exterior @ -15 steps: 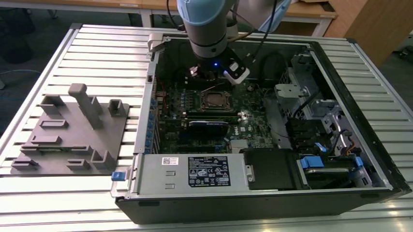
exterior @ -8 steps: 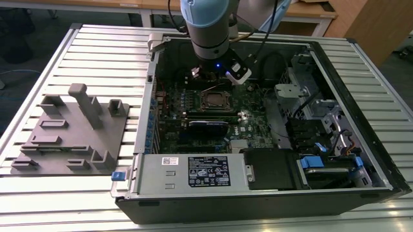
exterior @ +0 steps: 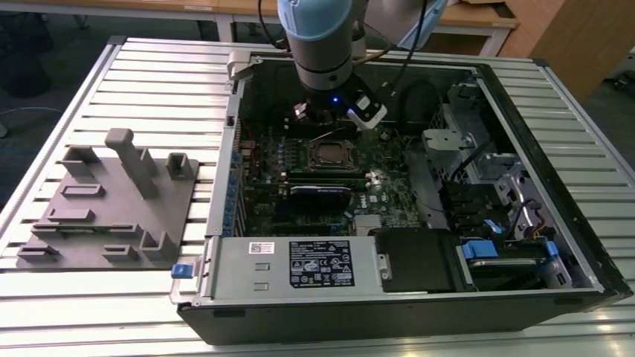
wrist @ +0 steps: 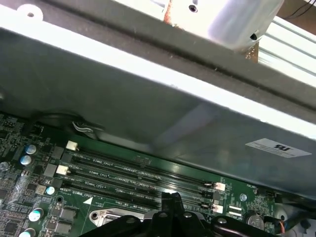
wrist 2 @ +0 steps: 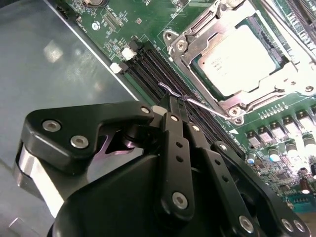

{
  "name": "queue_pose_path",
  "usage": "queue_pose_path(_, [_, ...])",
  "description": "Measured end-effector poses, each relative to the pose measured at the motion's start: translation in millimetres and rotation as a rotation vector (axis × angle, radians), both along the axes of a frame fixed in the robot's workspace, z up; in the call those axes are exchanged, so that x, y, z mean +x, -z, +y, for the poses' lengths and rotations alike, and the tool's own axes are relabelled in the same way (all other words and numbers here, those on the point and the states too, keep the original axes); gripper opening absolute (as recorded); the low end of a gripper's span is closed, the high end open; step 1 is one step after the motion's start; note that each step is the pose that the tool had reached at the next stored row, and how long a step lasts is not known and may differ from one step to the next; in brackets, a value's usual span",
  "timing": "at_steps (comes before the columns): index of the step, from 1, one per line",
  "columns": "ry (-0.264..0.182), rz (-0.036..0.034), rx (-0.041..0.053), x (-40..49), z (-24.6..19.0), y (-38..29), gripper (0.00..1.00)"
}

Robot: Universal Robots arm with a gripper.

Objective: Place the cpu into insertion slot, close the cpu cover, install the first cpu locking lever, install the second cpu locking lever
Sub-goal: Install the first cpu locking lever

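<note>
In the exterior view the gripper (exterior: 332, 119) hangs inside the computer case (exterior: 555, 223), just past the insertion slot (exterior: 331, 154) on the side away from the power supply box (exterior: 297, 262). A grey fixture block (exterior: 109, 201) lies outside the case, well apart from the slot on the exterior view's left, and is no obstacle.

In the second wrist view the cpu (wrist 2: 237, 57) sits in the slot with the cpu cover (wrist 2: 270, 85) folded down over its edges. The fingers are pressed together. Their tip (wrist 2: 174, 101) is at, or just beside, a thin wire locking lever (wrist 2: 207, 107) that runs along the slot's edge. I cannot tell whether they pinch the wire or only push on it, nor whether it is latched. The main risk, as I judge it, is slipping: the wire is thin and springy, so the narrow tip could ride off it and dig into the memory slots (wrist 2: 148, 64) lying between the slot and the gripper.

In the first wrist view the case wall (wrist: 163, 118) rises just beyond those memory slots, leaving little room behind the gripper.
</note>
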State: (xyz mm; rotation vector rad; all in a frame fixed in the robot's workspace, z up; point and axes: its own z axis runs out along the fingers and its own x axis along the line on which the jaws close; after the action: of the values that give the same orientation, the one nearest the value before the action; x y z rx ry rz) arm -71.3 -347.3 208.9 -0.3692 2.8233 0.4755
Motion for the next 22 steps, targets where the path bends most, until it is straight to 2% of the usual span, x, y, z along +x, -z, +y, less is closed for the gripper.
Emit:
queue_pose_path(4, [0.0,-0.0001,0.0001,0.0,0.0,-7.4,0.1])
queue_pose_path(7, [0.0,-0.0001,0.0,0.0,0.0,-10.4,0.1])
queue_pose_path(12, [-0.001,-0.0058,-0.0029,-0.2,0.0,-10.5,0.1])
queue_pose_path(16, [-0.006,-0.0084,-0.0168,-0.6,-0.1,-10.1,0.1])
queue_pose_path(22, [-0.026,-0.0106,-0.0178,-1.0,-0.1,-3.7,0.1])
